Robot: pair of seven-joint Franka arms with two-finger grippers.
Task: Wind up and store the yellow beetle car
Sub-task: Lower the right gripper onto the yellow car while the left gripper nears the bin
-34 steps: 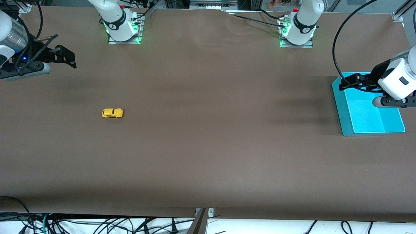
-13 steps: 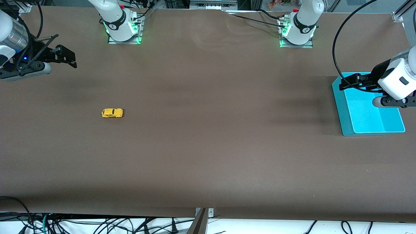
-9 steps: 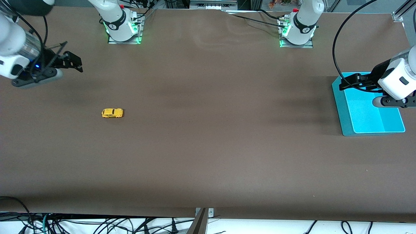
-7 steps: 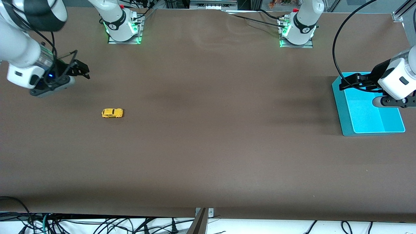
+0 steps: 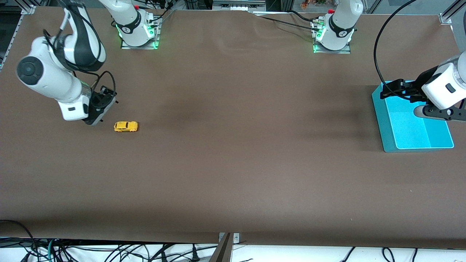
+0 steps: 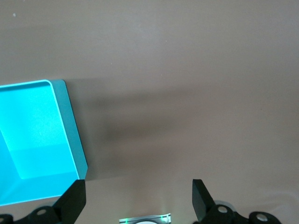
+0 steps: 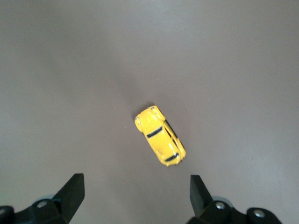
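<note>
At the right arm's end of the brown table [image 5: 233, 163], the right gripper [image 5: 103, 102] is seen in the air, just beside the small bright yellow beetle car with dark windows [image 5: 126, 126] and not touching it. In the right wrist view the two black fingers [image 7: 70, 192] of the right gripper [image 7: 135, 193] are spread wide apart, and nothing is held between them. The yellow beetle car [image 7: 160, 135] is seen there between the lines of the two fingers but apart from both, and it is turned at a slant to them.

The yellow beetle car is standing on its wheels on the bare table surface, well apart from the turquoise plastic bin [image 5: 386, 123], which is placed at the left arm's end of the table. The car is lying lengthwise along the table.

The left gripper [image 5: 390, 91] is held in the air over the edge of the turquoise bin that is toward the robots' bases. In the left wrist view its black fingers [image 6: 203, 199] are also spread wide, and nothing is gripped by the left gripper [image 6: 139, 199]. A corner of the turquoise bin [image 6: 70, 126] is shown in that view, with its raised rim and sloped inner wall, and no object is seen in the visible part of it.
</note>
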